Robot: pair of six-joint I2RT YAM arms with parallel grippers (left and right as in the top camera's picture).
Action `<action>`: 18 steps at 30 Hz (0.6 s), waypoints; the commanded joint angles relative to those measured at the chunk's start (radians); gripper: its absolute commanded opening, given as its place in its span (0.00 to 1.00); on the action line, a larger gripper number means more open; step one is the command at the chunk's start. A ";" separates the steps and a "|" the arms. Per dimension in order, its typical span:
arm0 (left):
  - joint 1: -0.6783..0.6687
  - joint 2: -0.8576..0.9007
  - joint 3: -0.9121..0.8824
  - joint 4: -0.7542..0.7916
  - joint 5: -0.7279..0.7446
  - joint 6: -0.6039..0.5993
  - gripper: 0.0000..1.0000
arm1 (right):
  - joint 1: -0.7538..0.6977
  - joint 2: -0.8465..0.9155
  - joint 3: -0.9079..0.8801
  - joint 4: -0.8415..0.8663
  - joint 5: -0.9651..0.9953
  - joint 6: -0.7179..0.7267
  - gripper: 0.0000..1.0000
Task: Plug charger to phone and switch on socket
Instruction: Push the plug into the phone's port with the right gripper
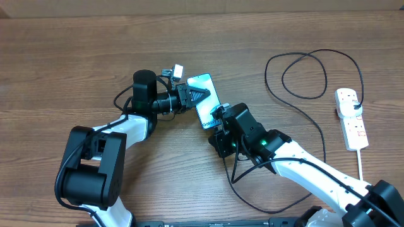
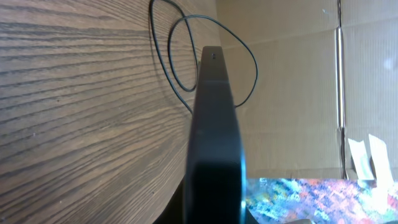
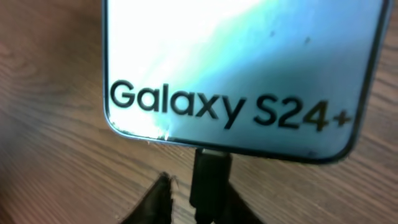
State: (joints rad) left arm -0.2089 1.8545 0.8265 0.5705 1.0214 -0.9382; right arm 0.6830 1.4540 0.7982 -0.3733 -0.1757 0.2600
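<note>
Right wrist only: charger (image 3: pixel 210 180) plug against phone (image 3: pixel 249 62) edge.

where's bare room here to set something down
Widest bare patch of the brown wooden table: its far left corner, beyond the left gripper. Another lies between the light blue smartphone and the thin black cable's loops. Crowded around the smartphone, with the right gripper there too.

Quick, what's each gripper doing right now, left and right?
Left gripper: closed on the phone.
Right gripper: cannot be told; the charger plug sits at the phone's edge, one finger showing beside it, apart.
</note>
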 commanded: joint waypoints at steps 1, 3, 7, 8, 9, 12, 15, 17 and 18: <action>0.006 0.004 0.007 0.009 0.058 0.045 0.04 | 0.004 0.004 0.006 0.014 0.038 0.002 0.13; 0.006 0.004 0.008 0.010 0.067 0.045 0.04 | 0.004 0.004 0.006 0.018 0.041 0.002 0.08; 0.005 0.004 0.008 0.010 0.099 0.062 0.04 | 0.004 0.004 0.006 0.040 0.041 0.002 0.04; 0.005 0.004 0.008 0.010 0.106 0.064 0.04 | 0.004 0.004 0.006 0.048 0.040 0.002 0.04; 0.005 0.004 0.008 0.010 0.114 0.064 0.04 | 0.004 0.004 0.006 0.056 0.040 0.002 0.04; 0.003 0.004 0.007 0.009 0.125 0.064 0.04 | 0.004 0.004 0.006 0.074 0.040 0.002 0.04; -0.008 0.004 0.007 0.009 0.126 0.064 0.04 | 0.004 0.004 0.007 0.085 0.040 0.003 0.04; -0.019 0.004 0.007 0.010 0.125 0.064 0.04 | 0.004 0.004 0.007 0.094 0.041 0.003 0.04; -0.024 0.004 0.007 0.010 0.125 0.067 0.04 | 0.004 0.004 0.007 0.101 0.040 0.003 0.04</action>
State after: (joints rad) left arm -0.1947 1.8545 0.8276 0.5804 1.0618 -0.9043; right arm 0.6846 1.4631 0.7933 -0.3233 -0.1532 0.2638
